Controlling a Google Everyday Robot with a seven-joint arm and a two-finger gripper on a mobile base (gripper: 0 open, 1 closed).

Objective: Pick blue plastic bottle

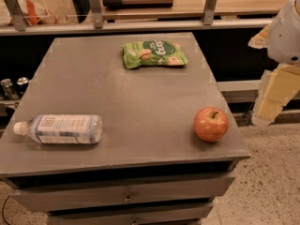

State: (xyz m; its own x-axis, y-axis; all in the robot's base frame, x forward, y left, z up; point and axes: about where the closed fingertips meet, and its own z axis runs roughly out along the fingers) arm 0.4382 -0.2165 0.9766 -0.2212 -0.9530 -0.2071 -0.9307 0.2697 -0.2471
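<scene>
Blue plastic bottle (61, 128), clear, bluish-tinted, white-capped and labelled, lies on its side at the lower left of the grey metal cabinet top (140, 97), cap toward the left edge. The gripper (274, 95) hangs at the frame's right edge, off the cabinet; it is wide open. Risk: an off-centre contact could roll the round bottle over the nearby edge.

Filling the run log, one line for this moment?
hand: right edge, beside table | blue plastic bottle: on its side, front-left, cap left, ungrasped | apple: front-right | green snack bag: back centre
</scene>
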